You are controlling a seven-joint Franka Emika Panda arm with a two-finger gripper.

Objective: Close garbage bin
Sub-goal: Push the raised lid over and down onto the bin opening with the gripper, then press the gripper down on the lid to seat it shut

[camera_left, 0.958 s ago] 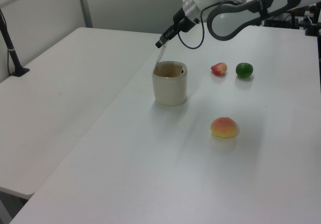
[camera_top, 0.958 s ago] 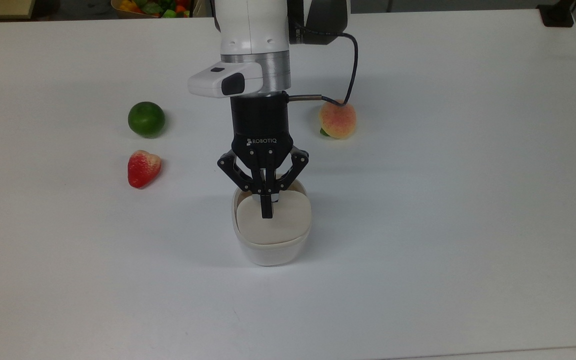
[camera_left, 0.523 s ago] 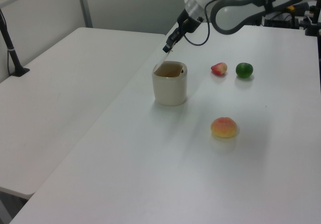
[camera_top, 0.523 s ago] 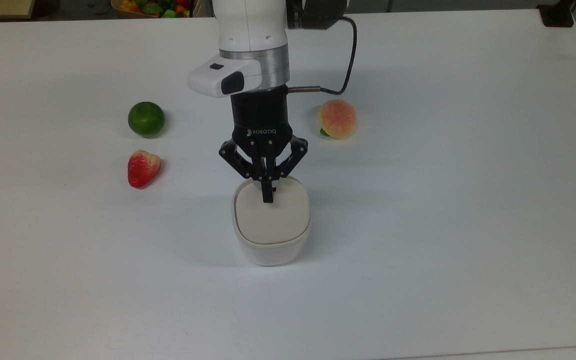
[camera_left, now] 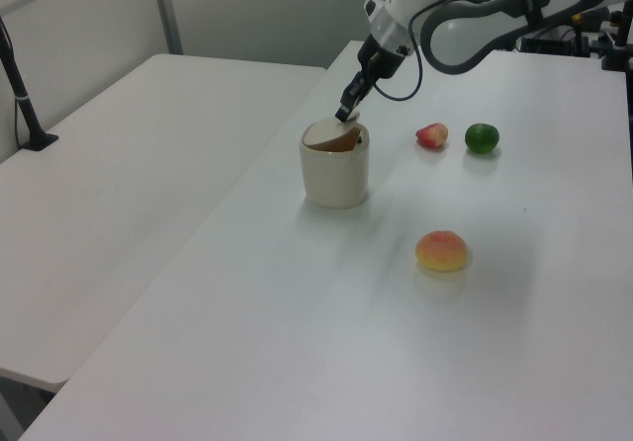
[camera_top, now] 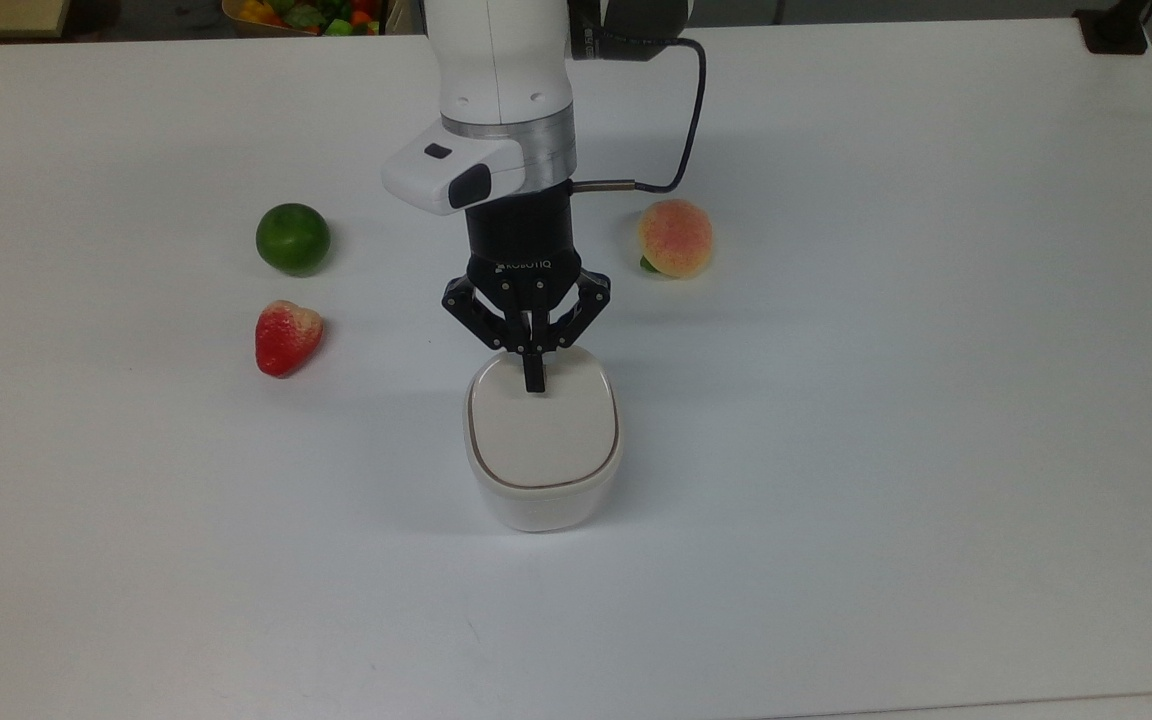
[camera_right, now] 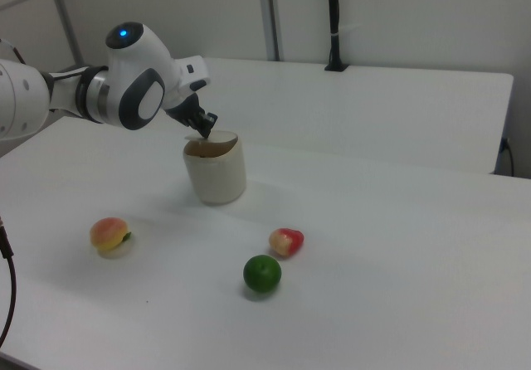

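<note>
The garbage bin (camera_top: 543, 500) is a white rounded tub standing mid-table, also seen in the left view (camera_left: 335, 176) and the right view (camera_right: 216, 175). Its beige lid (camera_top: 543, 430) lies almost flat over the opening. In the left view the lid (camera_left: 328, 135) still slopes, its raised edge at the fingertips. My gripper (camera_top: 534, 378) points down at the lid's edge nearest the arm, shut on that edge. The gripper (camera_left: 346, 115) sits just above the rim, as it does in the right view (camera_right: 207, 126).
On the white table (camera_top: 886, 400) lie a green lime (camera_top: 293, 238) and a red strawberry (camera_top: 286, 336) at the top view's left of the arm. A peach (camera_top: 675, 237) lies at the top view's right. A box of toy fruit (camera_top: 316, 14) sits beyond the far edge.
The gripper has drawn back toward the arm's base and come down with the lid, which has swung from nearly upright to almost flat on the bin.
</note>
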